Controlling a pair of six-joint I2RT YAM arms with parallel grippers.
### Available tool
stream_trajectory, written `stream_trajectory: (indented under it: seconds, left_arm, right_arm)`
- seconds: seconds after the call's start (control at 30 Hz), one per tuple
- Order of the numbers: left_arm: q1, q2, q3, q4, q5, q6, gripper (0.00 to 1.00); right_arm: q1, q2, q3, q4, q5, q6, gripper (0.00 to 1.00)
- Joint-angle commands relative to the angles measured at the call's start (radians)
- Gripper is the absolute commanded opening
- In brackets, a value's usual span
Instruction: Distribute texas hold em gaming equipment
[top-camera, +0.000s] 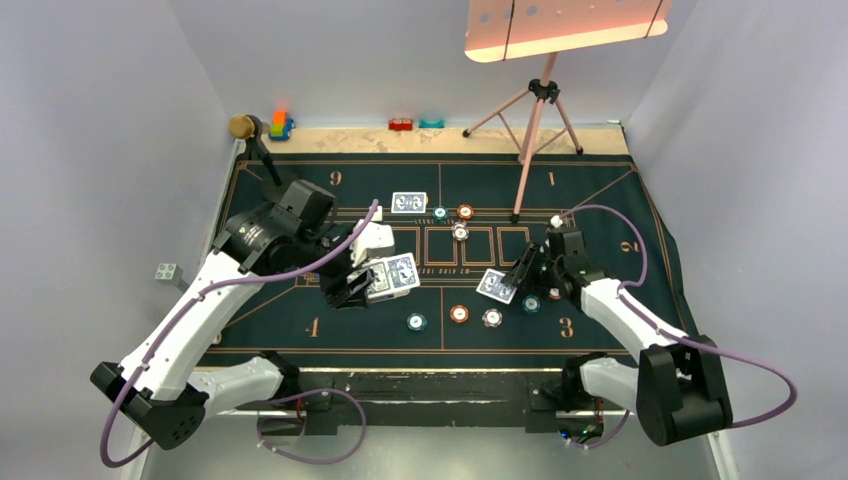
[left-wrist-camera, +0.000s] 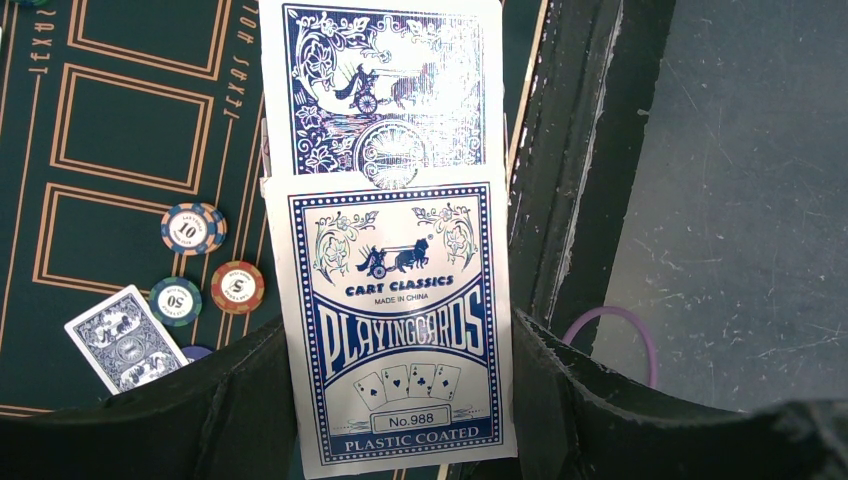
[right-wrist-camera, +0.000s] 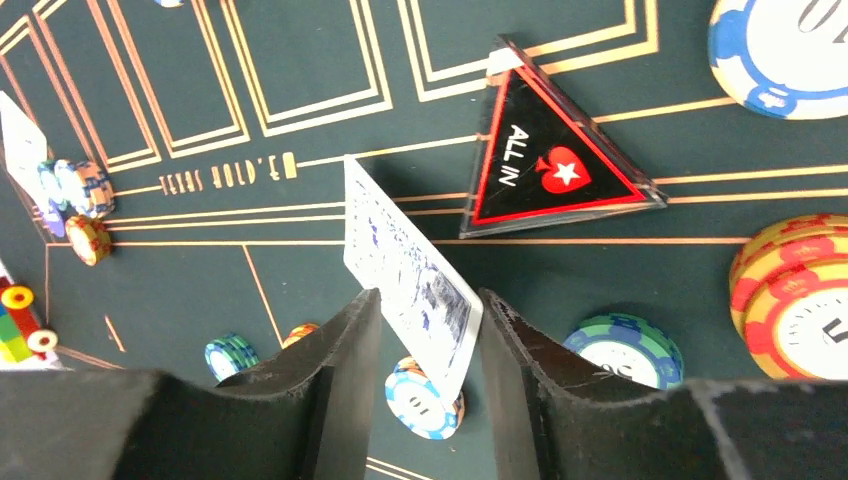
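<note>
Several striped round chips (top-camera: 459, 313) scattered over dark green gold-lined felt mat (top-camera: 370, 335), black-and-red triangular marker (right-wrist-camera: 555, 165) just beyond right jaws. Clamped between left jaws: blue-and-white playing-card pack (left-wrist-camera: 395, 320). Pinched between right jaws, above mat: single blue-backed card (right-wrist-camera: 410, 265).

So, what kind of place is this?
Probably a lab booth for robot trials, set up as a poker table: plain white walls, a music stand on a tripod, and a felt mat with chips.

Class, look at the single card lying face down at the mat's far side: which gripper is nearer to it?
Left. In the top view the left gripper sits just below-left of the card; the right gripper is further away, below-right of it.
</note>
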Motion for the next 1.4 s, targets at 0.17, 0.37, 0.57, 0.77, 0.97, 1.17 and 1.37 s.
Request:
stream_trajectory:
  seconds: [0.17,0.37,0.57,0.77,0.97,1.17,1.37]
  left_arm:
    - [0.004,-0.018,0.040,0.009,0.032,-0.014,0.00]
    - [0.005,-0.017,0.039,0.014,0.036,-0.016,0.00]
    - [0.004,-0.017,0.036,0.017,0.042,-0.019,0.00]
    - [0.004,-0.014,0.025,0.027,0.045,-0.024,0.00]
    - [0.005,-0.009,0.025,0.034,0.051,-0.031,0.00]
    - [0.004,-0.008,0.012,0.045,0.064,-0.044,0.00]
    - [0.005,-0.010,0.008,0.050,0.074,-0.053,0.00]
  right_arm:
    - [-0.006,-0.029,0.113,-0.196,0.184,-0.055,0.56]
    - [0.000,-0.189,0.218,-0.265,0.131,-0.061,0.64]
    - [0.140,-0.182,0.333,-0.113,-0.183,0.023,0.85]
    - [0.313,-0.131,0.363,0.223,-0.400,0.179,0.90]
    - [0.443,-0.063,0.386,0.348,-0.383,0.213,0.93]
    - [0.545,0.021,0.412,0.398,-0.358,0.225,0.95]
    - [0.591,0.098,0.443,0.386,-0.338,0.228,0.96]
